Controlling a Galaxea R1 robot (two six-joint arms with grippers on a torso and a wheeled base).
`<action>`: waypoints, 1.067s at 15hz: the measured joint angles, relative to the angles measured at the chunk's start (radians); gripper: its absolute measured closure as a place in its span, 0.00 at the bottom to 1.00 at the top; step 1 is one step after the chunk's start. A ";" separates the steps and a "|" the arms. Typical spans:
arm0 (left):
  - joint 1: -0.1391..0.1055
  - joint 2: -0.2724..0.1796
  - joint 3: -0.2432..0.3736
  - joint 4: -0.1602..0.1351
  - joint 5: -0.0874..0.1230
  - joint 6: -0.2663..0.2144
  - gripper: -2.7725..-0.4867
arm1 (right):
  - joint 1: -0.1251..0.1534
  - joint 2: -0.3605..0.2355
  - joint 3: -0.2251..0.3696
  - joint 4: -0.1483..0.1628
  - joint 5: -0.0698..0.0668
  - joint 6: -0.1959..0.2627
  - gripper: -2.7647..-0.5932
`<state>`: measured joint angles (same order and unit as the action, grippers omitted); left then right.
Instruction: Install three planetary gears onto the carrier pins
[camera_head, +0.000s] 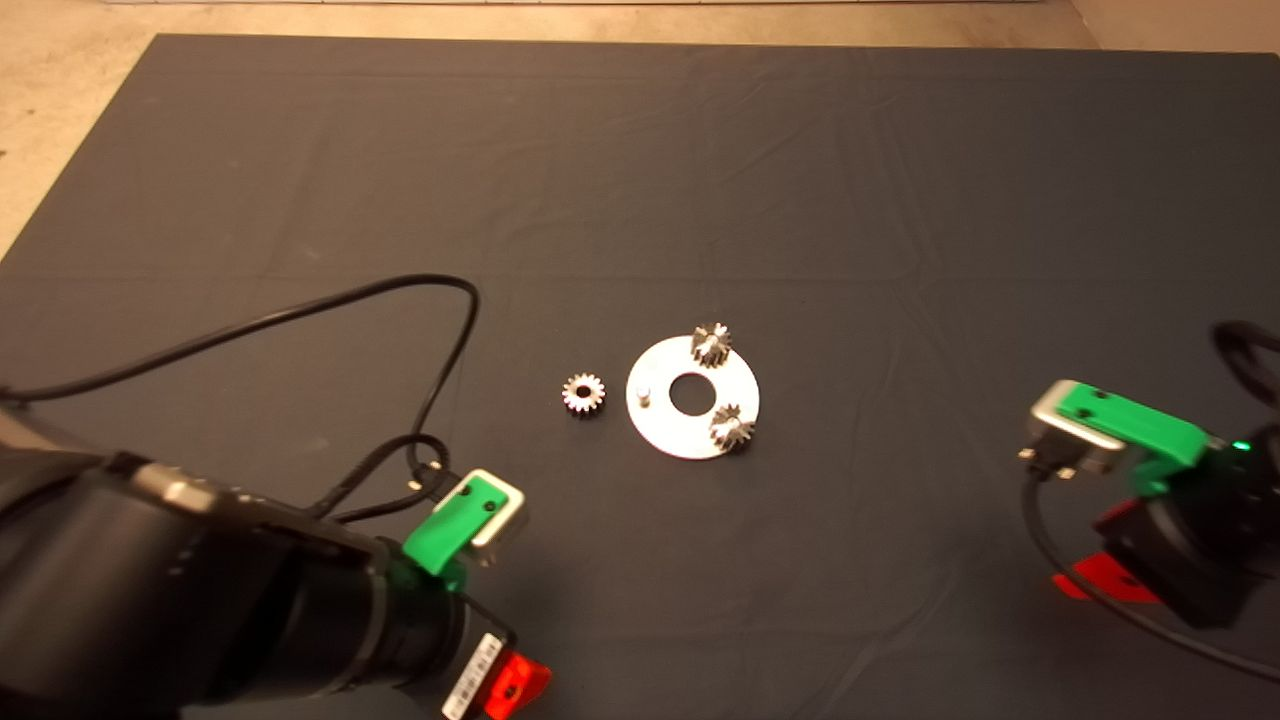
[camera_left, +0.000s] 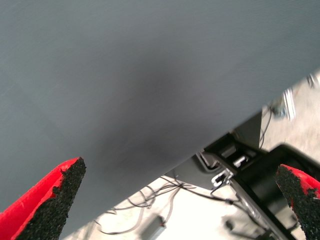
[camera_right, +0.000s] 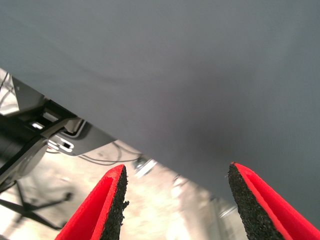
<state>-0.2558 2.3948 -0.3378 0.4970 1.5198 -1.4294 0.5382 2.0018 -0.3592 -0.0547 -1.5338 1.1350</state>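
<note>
Two gears (camera_head: 711, 345) seated on the disc (camera_head: 660, 430); third gear (camera_head: 583, 393) loose beside it, one pin (camera_head: 645, 393) bare. Left pincer spread wide, right one part open, both empty, parked at the desk's near edge. Next: grab loose gear, align hole over pin.

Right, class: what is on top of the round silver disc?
On the disc sit two planetary gears and one bare carrier pin. Both gears cover whatever pins they sit on. The third gear lies beside it.
</note>
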 joint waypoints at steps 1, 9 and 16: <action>-0.003 0.013 -0.018 -0.024 -0.001 0.024 0.00 | -0.001 -0.039 0.004 0.003 -0.002 -0.006 0.59; -0.072 0.090 -0.191 -0.178 0.007 0.191 0.00 | -0.092 -0.054 0.020 0.021 0.003 -0.094 0.59; -0.247 0.202 -0.287 -0.218 0.006 0.254 0.00 | -0.104 -0.050 0.023 0.023 0.003 -0.117 0.59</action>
<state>-0.5032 2.5968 -0.6247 0.2794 1.5260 -1.1752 0.4343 1.9517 -0.3362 -0.0321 -1.5309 1.0179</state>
